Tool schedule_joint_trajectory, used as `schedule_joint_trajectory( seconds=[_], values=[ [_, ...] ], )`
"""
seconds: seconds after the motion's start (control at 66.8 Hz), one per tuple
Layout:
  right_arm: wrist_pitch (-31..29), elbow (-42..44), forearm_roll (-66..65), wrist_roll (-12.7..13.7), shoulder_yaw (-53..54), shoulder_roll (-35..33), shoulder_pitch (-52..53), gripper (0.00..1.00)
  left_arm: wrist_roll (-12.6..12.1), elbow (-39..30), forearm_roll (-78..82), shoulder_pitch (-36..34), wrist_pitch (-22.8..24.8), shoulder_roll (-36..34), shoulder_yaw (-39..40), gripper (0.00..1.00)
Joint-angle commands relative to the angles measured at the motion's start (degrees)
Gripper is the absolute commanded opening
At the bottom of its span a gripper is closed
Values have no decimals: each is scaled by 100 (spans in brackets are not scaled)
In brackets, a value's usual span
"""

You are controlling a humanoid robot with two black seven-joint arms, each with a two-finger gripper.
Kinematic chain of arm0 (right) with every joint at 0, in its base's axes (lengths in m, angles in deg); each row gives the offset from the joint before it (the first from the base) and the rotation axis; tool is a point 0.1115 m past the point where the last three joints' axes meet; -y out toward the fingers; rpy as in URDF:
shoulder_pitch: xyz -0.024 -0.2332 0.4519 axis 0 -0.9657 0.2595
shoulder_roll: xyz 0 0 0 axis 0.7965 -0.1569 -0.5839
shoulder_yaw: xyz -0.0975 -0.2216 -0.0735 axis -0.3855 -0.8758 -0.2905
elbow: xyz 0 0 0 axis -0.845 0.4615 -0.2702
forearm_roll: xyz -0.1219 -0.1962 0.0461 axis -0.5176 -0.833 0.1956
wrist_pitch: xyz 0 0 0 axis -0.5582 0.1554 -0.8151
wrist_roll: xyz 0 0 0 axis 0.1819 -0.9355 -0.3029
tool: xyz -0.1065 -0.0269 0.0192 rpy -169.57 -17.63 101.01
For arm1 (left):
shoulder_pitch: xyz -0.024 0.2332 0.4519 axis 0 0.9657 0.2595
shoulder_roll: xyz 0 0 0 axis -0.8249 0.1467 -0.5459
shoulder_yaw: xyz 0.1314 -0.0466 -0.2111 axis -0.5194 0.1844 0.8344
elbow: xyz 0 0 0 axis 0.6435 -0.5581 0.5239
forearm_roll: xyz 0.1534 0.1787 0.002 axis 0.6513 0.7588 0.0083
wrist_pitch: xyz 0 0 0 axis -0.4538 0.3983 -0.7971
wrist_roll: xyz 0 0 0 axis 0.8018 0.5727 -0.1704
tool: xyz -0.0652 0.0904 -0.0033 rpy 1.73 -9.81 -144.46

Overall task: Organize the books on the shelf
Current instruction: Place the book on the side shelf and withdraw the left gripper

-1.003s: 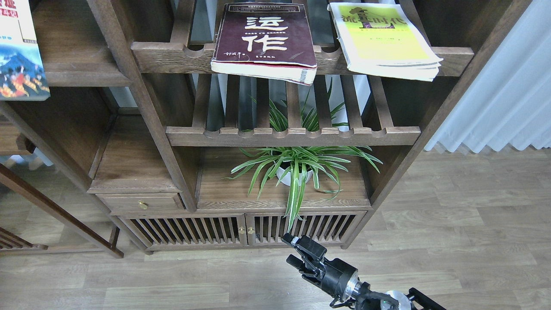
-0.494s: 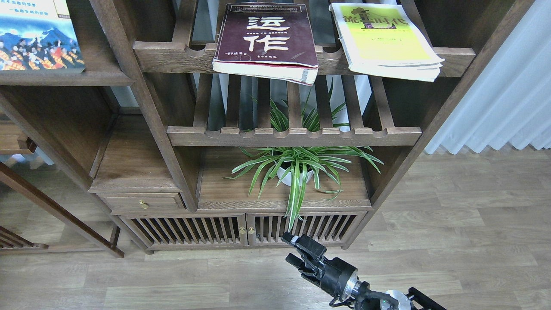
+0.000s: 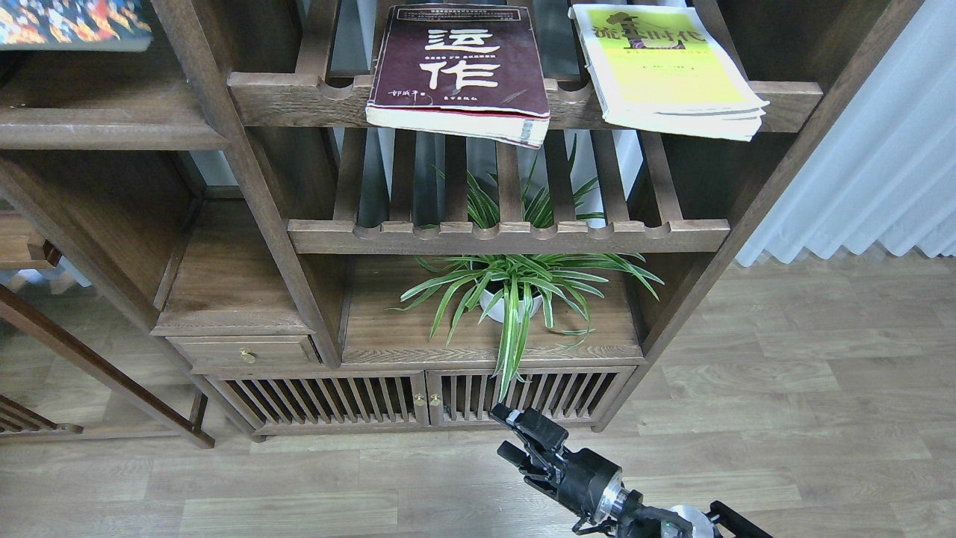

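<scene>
The thick maroon book (image 3: 459,71) with white characters lies flat on the top slatted rack, its front edge overhanging. The yellow-green book (image 3: 665,71) lies flat beside it on the right. Only the lower edge of the smaller book with the mountain picture (image 3: 75,22) shows at the top left, over the solid dark wood shelf (image 3: 112,127); it is held up, clear of the shelf. My right gripper (image 3: 507,433) is low over the floor in front of the cabinet, its fingers apart and empty. My left gripper is out of view.
A potted spider plant (image 3: 515,288) stands on the lower board under a second slatted rack (image 3: 508,235). Below it are slatted cabinet doors (image 3: 418,400) and a small drawer (image 3: 243,351). A white curtain (image 3: 874,164) hangs at the right, above wood flooring.
The small picture book has moved from the left edge up and right over the solid shelf, and now mostly leaves the view at the top. My right gripper has stayed put.
</scene>
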Motion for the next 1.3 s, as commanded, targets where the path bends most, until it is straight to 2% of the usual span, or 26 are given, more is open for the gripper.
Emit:
schedule_joint_trajectory(
  seconds=[0.0,0.224,0.494,0.524,0.554,0.599,0.614,0.643,0.688,0.808,0.913,1.287],
  values=[
    [1,12,-2,-52,-9,0,-4,100,-1,430,1,-80,0,209,9,5],
    [1,30,-2,-61,-9,0,-22,100,-1,941,-8,-80,0,473,9,5],
    [1,30,-2,-61,-9,0,-22,100,-1,1055,-17,-89,0,719,17,6],
    [1,38,-2,-61,-9,0,-22,100,-1,1064,-17,-106,0,763,17,16],
    [1,38,-2,-61,-9,0,-22,100,-1,1064,-17,-115,0,772,17,22],
    [1,38,-2,-61,-9,0,-22,100,-1,1055,-8,-132,0,790,17,37],
    [1,38,-2,-61,-9,0,-22,100,-1,1064,-8,-150,0,798,17,44],
    [1,38,-2,-61,-9,0,-22,100,-1,1055,-8,-168,0,799,17,51],
    [1,38,-2,-61,-9,0,-22,100,-1,1055,44,-246,0,799,9,70],
    [1,38,-2,-61,-9,0,-31,100,-1,1046,45,-378,0,799,17,88],
    [1,38,-2,-61,-9,0,-22,100,-1,1038,45,-414,0,755,17,99],
    [1,82,-2,-61,-35,0,-22,100,-1,906,36,-344,0,588,-53,99]
  ],
)
